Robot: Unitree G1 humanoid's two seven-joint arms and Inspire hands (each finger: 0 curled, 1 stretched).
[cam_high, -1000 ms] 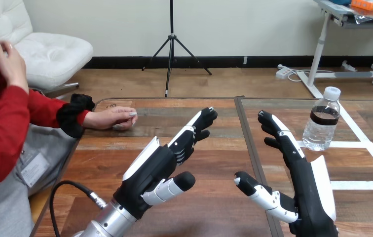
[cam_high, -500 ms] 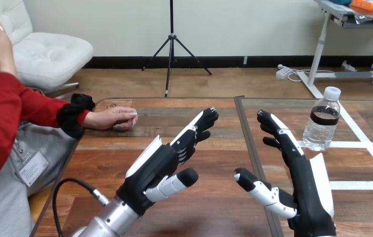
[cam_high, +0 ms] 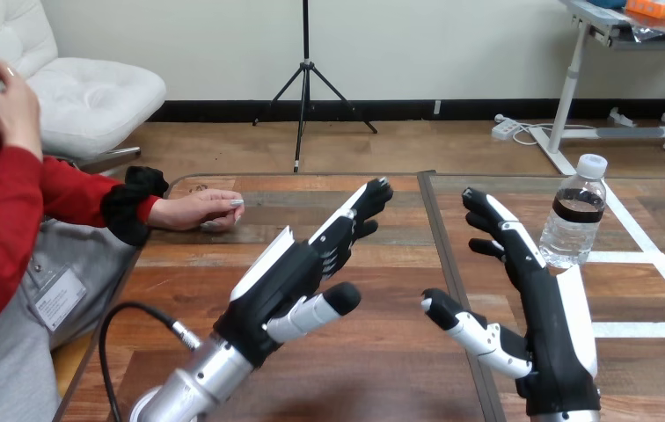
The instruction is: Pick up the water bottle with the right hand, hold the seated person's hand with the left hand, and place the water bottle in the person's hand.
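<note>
Bottle (cam_high: 574,215): upright and untouched, on the same spot as a second ago; the landmark for all entries below. Table (cam_high: 373,378): wooden, carries the bottle towards its far right, with white tape lines running by the bottle's base. Left hand (cam_high: 289,277): well left of the bottle, lifted off the table, fingers straight and thumb spread apart from them, empty. It has crept forward over the last second, towards the person's side. Right hand (cam_high: 551,303): just left of the bottle and nearer the robot, palm turned inward, fingers straight, thumb splayed wide, empty. Its fingertips stand near the bottle but apart from it, only slightly advanced from a second ago. Person's hand (cam_high: 199,211): far left of the bottle, resting on the table's far left part, unmoved, clear of both robot hands. Reading: both arms are only starting their approach; the pick-up is not begun, and neither the hand-hold nor the hand-over is under way. Contents: the bottle is clear plastic with a dark band, holds clear water, and its white cap (cam_high: 592,164) is on.
</note>
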